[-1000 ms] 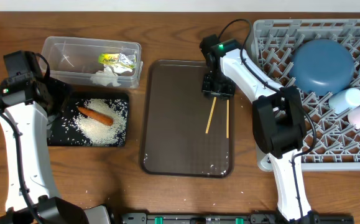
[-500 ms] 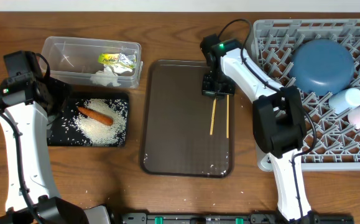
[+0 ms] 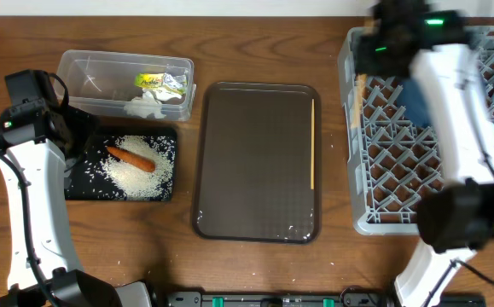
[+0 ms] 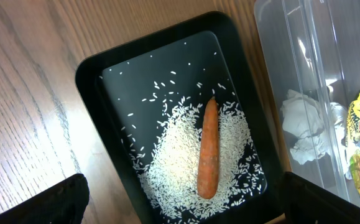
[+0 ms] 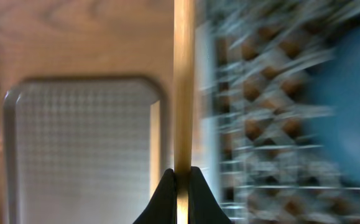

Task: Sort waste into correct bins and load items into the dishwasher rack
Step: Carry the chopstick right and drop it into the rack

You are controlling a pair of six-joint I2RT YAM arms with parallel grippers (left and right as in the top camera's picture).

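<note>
**Figure. Loading the chopsticks.** The right pincer (image 5: 183,182) is clamped fully shut on one thin wooden chopstick (image 5: 183,81), gripped near one end, above the left edge of the large grey plastic pegged dishwasher rack (image 3: 383,183). The views of this arm are blurred.

The left pincer (image 4: 189,200) is spread wide and holds nothing. It hangs above the shallow black rectangular tray (image 4: 89,68), which holds loose white rice grains (image 4: 173,162) and a small orange carrot (image 4: 208,149).

The second thin wooden chopstick (image 3: 312,143) lies along the right rim of the brown serving tray (image 3: 255,162).

*Technique:* the held stick is best lined up with a lane between the pegs. It should be lowered until the lattice supports it, and only then let go.

*Clearances:* the rack's raised left wall must be cleared first. The left columns look unoccupied, while the large dark-blue round bowl (image 5: 350,93) takes up room farther right. The tray rim beside the second stick probably leaves little room for a finger on that side.
</note>
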